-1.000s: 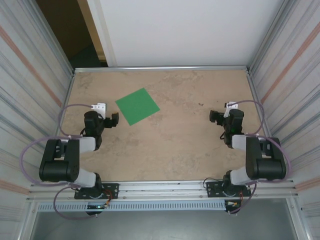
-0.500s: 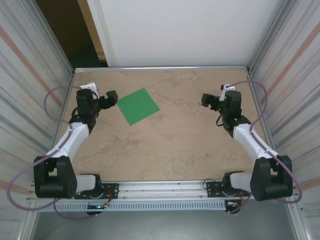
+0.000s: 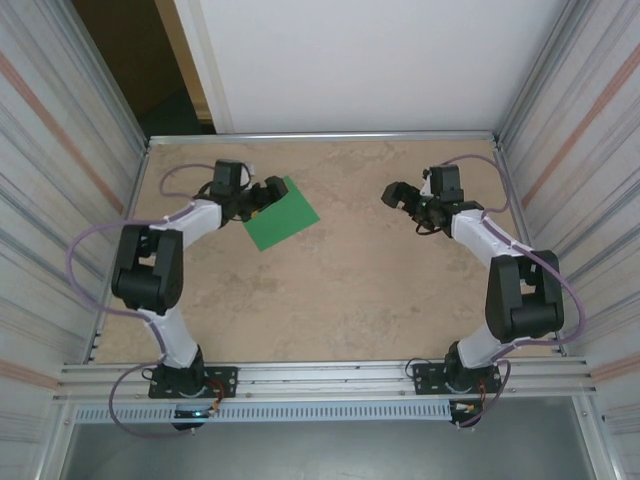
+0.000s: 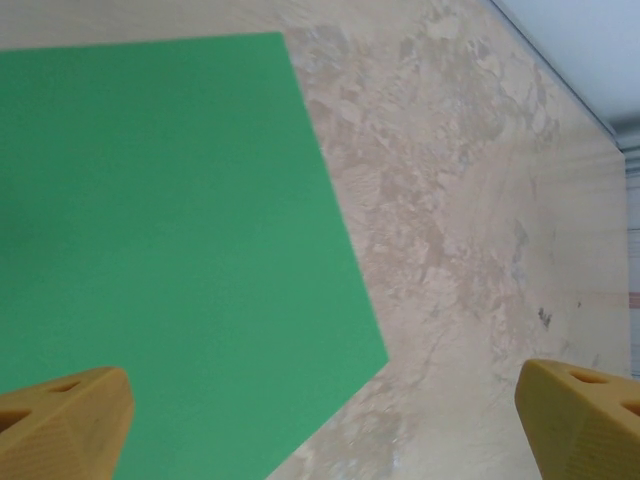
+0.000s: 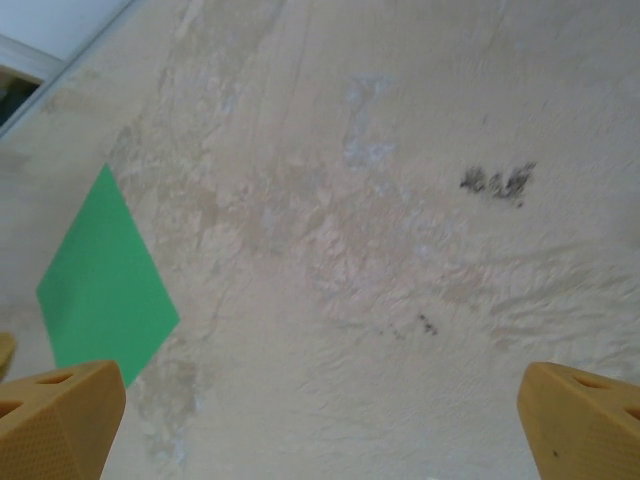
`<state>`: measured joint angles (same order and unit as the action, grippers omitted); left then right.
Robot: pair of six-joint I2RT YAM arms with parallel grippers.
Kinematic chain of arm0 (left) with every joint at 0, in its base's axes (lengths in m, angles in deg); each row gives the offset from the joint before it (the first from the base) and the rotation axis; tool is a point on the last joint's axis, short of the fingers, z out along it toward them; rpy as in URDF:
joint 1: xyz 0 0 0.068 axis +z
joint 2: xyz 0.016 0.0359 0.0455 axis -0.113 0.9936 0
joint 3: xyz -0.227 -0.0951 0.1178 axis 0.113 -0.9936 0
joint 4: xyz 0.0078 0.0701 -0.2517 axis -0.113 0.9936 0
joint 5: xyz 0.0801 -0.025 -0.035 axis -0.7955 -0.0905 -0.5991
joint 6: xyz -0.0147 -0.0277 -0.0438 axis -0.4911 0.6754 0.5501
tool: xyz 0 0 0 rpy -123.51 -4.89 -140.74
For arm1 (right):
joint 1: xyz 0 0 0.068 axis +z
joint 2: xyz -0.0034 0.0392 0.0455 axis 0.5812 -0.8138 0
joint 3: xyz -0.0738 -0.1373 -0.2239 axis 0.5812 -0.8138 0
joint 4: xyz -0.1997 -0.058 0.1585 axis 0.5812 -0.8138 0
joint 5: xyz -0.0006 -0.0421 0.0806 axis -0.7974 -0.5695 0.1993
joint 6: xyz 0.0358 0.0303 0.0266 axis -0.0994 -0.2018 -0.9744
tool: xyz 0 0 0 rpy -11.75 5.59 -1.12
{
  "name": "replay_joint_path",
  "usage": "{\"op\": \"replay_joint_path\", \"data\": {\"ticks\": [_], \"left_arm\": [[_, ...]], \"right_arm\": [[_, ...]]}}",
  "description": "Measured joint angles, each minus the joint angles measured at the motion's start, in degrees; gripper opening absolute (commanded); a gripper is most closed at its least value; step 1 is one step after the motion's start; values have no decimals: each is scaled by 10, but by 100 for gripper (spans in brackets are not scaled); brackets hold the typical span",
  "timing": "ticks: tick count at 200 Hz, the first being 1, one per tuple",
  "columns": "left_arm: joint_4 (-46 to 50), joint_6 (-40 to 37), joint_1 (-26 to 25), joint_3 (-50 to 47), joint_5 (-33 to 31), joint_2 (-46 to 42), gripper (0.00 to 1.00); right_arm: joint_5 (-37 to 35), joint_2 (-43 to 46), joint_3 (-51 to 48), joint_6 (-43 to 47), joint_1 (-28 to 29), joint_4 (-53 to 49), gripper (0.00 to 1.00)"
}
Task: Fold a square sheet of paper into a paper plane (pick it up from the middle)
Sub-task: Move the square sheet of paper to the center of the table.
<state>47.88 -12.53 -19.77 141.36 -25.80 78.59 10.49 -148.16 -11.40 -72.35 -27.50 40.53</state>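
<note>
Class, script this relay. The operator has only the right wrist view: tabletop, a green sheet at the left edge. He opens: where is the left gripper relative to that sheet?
Observer: The left gripper is over the left corner of the square sheet of paper.
Operator: Jaws open?
Observer: Yes, its fingertips stand wide apart, holding nothing.
Operator: Any folds?
Observer: None; close up it lies flat and uncreased.

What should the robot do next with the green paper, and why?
Probably slide the left claw a little farther over the square sheet of paper, toward its middle. The sheet lies flat and unfolded on the table, the left claw hovers open at its left side, and the right claw is open over bare table, apart from it.
</note>
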Motion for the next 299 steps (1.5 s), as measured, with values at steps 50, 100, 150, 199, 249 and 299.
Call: {"op": "replay_joint_path", "data": {"ticks": [50, 100, 150, 199, 249, 299], "left_arm": [[21, 9, -7, 63, 6, 88, 96], [56, -21, -16, 63, 6, 95, 96], [90, -61, -43, 60, 14, 92, 96], [125, -83, -116, 13, 29, 53, 92], [184, -86, -210, -37, 38, 1, 82], [209, -72, -198, -50, 10, -96, 81]], "right_arm": [[27, -18, 2, -19, 12, -4, 99], [34, -30, 13, -28, 23, -8, 99], [37, -53, 19, -33, 29, -9, 99], [37, -61, 21, -44, 41, -13, 93], [40, -64, 32, -52, 99, -30, 84], [66, -100, 47, -74, 161, -43, 61]]}}
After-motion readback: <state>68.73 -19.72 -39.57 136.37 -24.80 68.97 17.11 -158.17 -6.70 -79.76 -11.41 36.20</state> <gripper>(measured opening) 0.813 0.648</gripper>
